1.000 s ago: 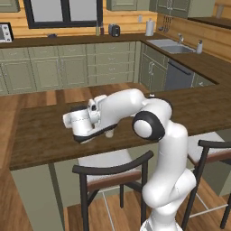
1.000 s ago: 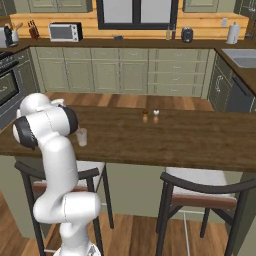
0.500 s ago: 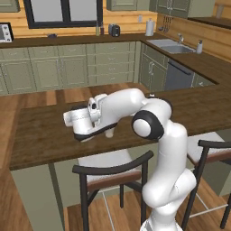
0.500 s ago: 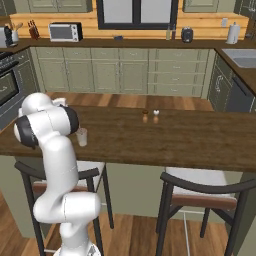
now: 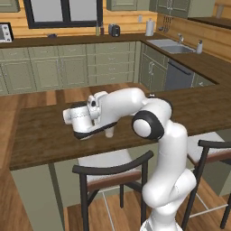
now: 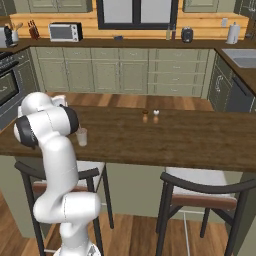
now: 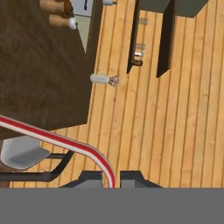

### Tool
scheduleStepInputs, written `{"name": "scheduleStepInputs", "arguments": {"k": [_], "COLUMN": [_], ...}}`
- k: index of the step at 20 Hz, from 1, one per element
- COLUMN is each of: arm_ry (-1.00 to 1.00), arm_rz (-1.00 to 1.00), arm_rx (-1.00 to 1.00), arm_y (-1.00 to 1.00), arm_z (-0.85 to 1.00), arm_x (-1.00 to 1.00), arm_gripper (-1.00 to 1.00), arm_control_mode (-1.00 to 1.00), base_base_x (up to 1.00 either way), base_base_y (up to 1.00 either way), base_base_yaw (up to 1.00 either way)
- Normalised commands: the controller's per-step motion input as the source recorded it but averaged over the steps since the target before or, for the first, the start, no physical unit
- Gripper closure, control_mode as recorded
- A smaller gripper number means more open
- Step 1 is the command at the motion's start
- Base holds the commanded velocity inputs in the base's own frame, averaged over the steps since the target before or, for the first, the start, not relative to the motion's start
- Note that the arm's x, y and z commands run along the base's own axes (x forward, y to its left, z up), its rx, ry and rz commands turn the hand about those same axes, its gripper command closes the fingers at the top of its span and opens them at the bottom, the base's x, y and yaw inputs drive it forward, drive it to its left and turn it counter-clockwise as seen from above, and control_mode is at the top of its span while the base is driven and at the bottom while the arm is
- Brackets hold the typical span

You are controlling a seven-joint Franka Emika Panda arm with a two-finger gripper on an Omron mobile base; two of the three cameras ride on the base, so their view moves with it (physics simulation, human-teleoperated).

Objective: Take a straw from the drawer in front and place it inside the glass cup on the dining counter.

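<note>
**Straw held at the fingers, one cup on the desk**

One arm is recorded, folded low over the near edge of the dark wood desk (image 5: pixel 49 131). In the hand view, one reddish-pink straw (image 7: pixel 65 142) is seen running in a curve from the left edge down into the narrow gap between the fingers (image 7: pixel 112 177); the fingers are nearly closed, pinching the straw's end.

One glass cup (image 6: pixel 81 137) is counted, standing upright on the desk just beside the arm's elbow in the right base view. In the left base view the cup (image 5: pixel 109 132) is partly covered by the arm's wrist.

Two small shakers (image 6: pixel 150 115) are noted close together further along the desk, well apart from the cup. Two black-framed stools (image 6: pixel 200 192) are drawn up at the near side.

On the back counter, one microwave (image 6: pixel 65 32) and one paper-towel roll (image 6: pixel 233 33) are observed. One sink (image 5: pixel 173 44) is set in the side counter.
</note>
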Motion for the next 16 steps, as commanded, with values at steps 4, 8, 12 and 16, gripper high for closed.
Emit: {"name": "scheduleStepInputs", "arguments": {"k": [4,8,12,16], "arm_ry": [-0.01,0.00,0.00,0.00], "arm_rz": [0.00,0.00,0.00,0.00], "arm_rx": [0.00,0.00,0.00,0.01], "arm_y": [0.00,0.00,0.00,0.01], "arm_z": [0.21,0.02,-0.01,-0.09], "arm_x": [-0.02,0.03,0.21,0.29], "arm_gripper": [1.00,1.00,1.00,1.00], "arm_control_mode": [-1.00,-1.00,-1.00,-1.00], "base_base_x": [0.00,0.00,0.00,0.00], "base_base_y": [0.00,0.00,0.00,0.00], "base_base_yaw": [0.00,0.00,0.00,0.00]}}
